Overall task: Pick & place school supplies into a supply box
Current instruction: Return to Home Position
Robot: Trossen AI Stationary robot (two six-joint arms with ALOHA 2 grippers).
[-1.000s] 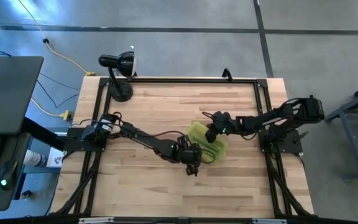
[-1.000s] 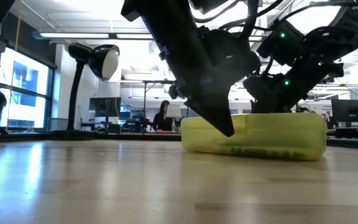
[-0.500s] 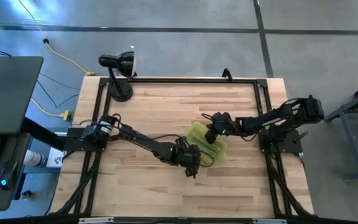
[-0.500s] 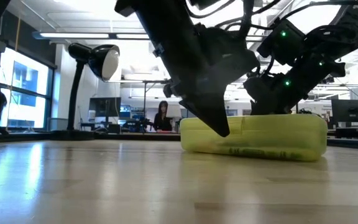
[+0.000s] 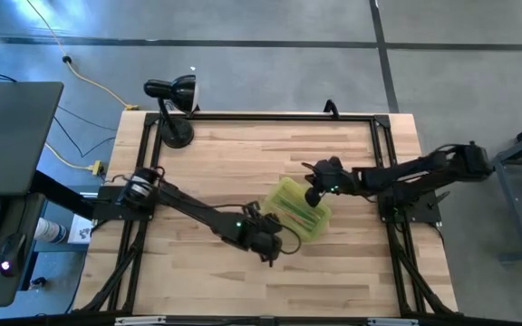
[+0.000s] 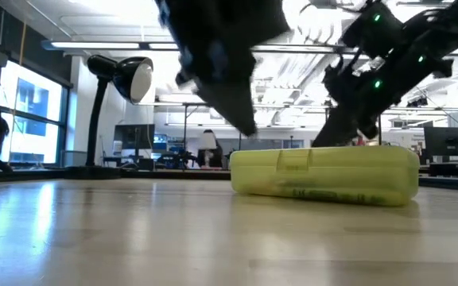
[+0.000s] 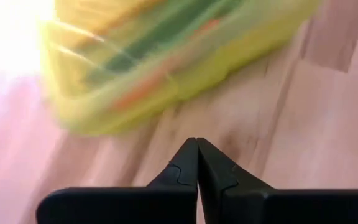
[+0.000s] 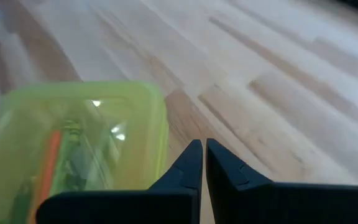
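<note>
The table (image 5: 243, 149) is taken in whole from straight overhead by the high view, while the low view is set at table-top height and aimed level across the wood into the room behind. Each wrist view is pointed forward past its own arm's dark fingers (image 7: 182, 168) and is held close above the wood. The supply box (image 5: 299, 206) is shared by all four views, the desk lamp (image 5: 174, 107) by the high and low views.

In the left wrist view the supply box (image 7: 166, 56) is smeared and cut by the edge, the school supplies (image 7: 143, 90) inside mere green and orange streaks. The low view blurs the left claw (image 6: 243, 123).
</note>
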